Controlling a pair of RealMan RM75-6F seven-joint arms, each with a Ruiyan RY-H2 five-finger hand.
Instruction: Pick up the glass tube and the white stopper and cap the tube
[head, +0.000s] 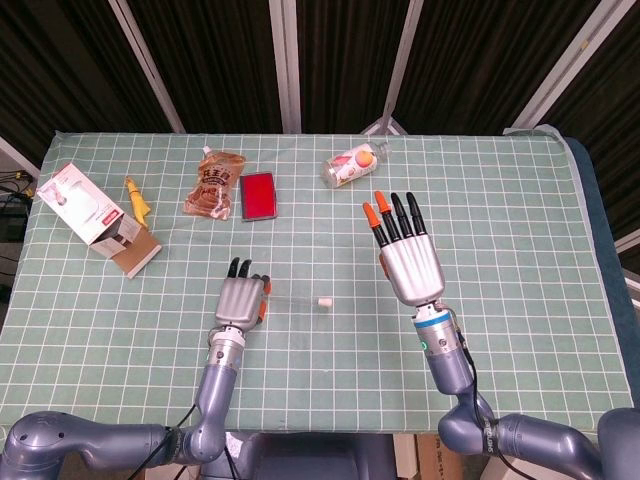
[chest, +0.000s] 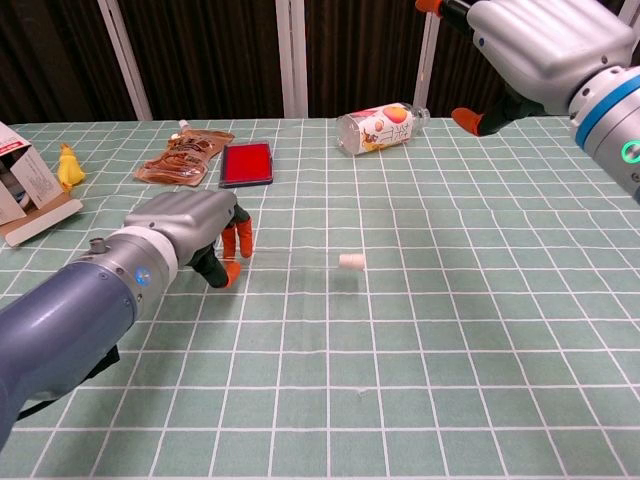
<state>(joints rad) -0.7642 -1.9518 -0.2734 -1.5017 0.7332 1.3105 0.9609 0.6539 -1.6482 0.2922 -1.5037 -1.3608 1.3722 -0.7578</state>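
Left hand (head: 240, 300) of mine sits low on the counter (head: 520, 200) around the middle from front to back, fingers curled in over one end of the glass tube (head: 290, 298). I cannot tell whether they grip it. The tube is faint. It lies flat toward my right, and the white stopper (head: 323, 301) sits at its far end, about midway between my hands. My right hand (head: 408, 262) is raised above the counter, fingers spread and holding nothing. Toward the back edge lie a plastic bottle (head: 352, 165) on its side, a red case (head: 259, 195) and a brown pouch (head: 213, 183). An opened carton (head: 95, 215) lies near the left edge.
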